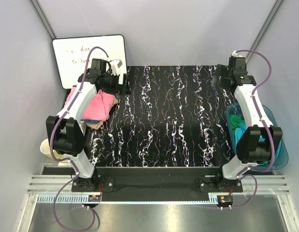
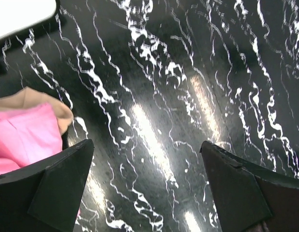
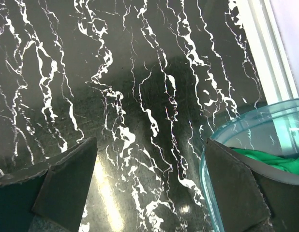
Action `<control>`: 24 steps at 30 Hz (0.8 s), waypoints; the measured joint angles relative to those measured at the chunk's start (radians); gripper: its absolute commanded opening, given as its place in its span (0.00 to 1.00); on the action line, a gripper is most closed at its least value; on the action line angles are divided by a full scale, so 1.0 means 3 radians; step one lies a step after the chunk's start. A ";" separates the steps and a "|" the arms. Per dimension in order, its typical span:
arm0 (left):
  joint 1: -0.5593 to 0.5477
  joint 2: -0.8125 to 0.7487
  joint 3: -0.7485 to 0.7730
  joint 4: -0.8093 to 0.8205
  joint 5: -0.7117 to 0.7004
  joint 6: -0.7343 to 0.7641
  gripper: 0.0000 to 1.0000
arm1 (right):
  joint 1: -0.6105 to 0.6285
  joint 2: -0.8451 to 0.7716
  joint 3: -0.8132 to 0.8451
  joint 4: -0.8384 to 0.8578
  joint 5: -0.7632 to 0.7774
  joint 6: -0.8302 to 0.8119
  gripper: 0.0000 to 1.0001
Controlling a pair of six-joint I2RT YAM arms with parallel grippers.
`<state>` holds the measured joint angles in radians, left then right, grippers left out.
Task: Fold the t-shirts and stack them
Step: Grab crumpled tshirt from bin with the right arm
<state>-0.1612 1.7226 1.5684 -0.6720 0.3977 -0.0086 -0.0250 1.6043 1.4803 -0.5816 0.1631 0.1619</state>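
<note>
A pile of folded t-shirts lies at the table's left edge: a pink t-shirt (image 1: pixel 102 104) on top, a teal-blue t-shirt (image 1: pixel 91 117) and a tan t-shirt (image 1: pixel 94 124) showing under it. In the left wrist view the pink t-shirt (image 2: pixel 23 137) and the tan t-shirt (image 2: pixel 45 99) sit at the left. My left gripper (image 1: pixel 112 83) (image 2: pixel 147 186) is open and empty, just beyond the pile. Green t-shirts (image 1: pixel 238 126) (image 3: pixel 275 159) lie in a translucent blue tub (image 1: pixel 281 150) (image 3: pixel 236 133) at the right. My right gripper (image 1: pixel 220 79) (image 3: pixel 149 186) is open and empty over the table's far right.
The table top (image 1: pixel 173 121) is black with white marbling. A white board (image 1: pixel 86 48) with red writing leans at the back left. A white cup (image 1: pixel 45 146) stands off the table's left edge. Grey walls close in the sides and back.
</note>
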 measured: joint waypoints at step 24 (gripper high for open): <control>0.0001 0.0659 0.0140 -0.0535 -0.0076 -0.0446 0.99 | -0.1436 0.0690 0.1001 -0.1431 0.0127 0.0490 0.97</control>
<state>-0.1608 1.9202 1.6104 -0.8326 0.3748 -0.1425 -0.4557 1.8114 1.7805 -1.0107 0.2012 0.3088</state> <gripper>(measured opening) 0.987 0.982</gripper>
